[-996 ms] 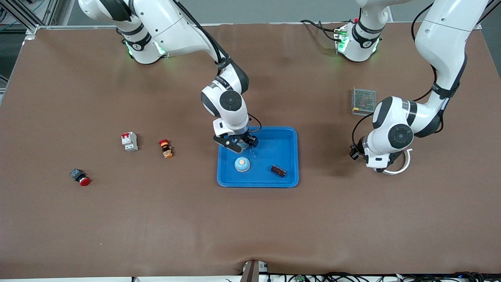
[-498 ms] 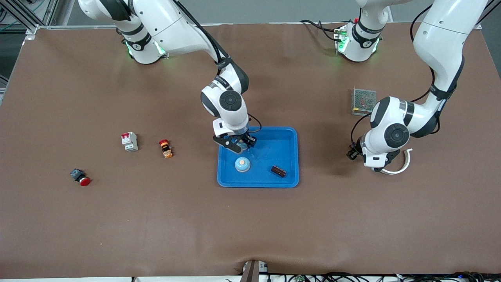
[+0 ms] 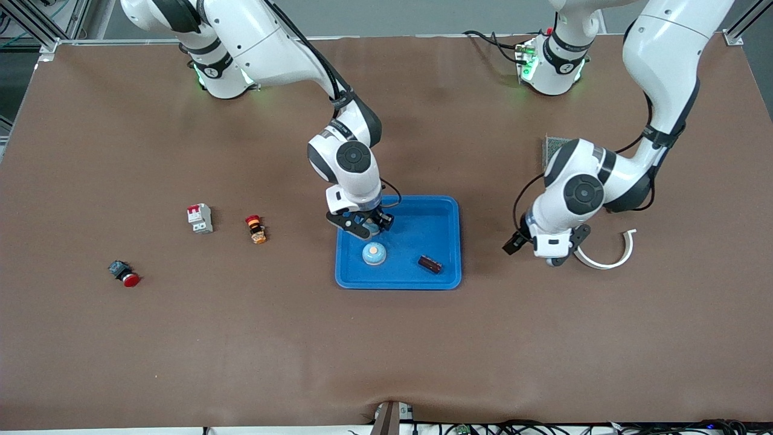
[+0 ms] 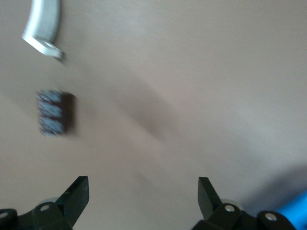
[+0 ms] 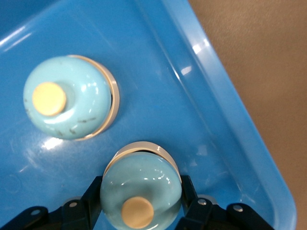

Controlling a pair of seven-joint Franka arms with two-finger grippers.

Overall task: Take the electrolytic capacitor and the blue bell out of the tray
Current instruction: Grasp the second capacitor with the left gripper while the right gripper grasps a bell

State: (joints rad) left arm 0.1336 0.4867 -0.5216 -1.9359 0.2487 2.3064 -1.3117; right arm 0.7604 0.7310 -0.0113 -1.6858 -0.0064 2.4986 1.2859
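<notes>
My right gripper (image 3: 366, 225) is shut on a light-blue bell (image 5: 141, 184) with a cream button, low over the blue tray (image 3: 444, 208) at its corner toward the right arm's base. A second light-blue bell (image 3: 374, 254) sits in the tray beside it, and also shows in the right wrist view (image 5: 67, 103). A dark brown capacitor (image 3: 429, 264) lies in the tray nearer the front camera. My left gripper (image 4: 142, 196) is open and empty over bare table beside the tray (image 3: 551, 257). Another dark capacitor (image 4: 55, 112) lies on the table ahead of it, hidden in the front view.
A white curved strip (image 3: 607, 260) lies by the left gripper. A metal mesh box (image 3: 551, 147) is partly hidden by the left arm. Toward the right arm's end lie a white breaker (image 3: 200, 218), an orange-red button (image 3: 256, 229) and a red pushbutton (image 3: 124, 273).
My left arm has swung toward the tray, its hand now clear of the white strip. My right gripper has hardly moved and has just closed on the bell.
</notes>
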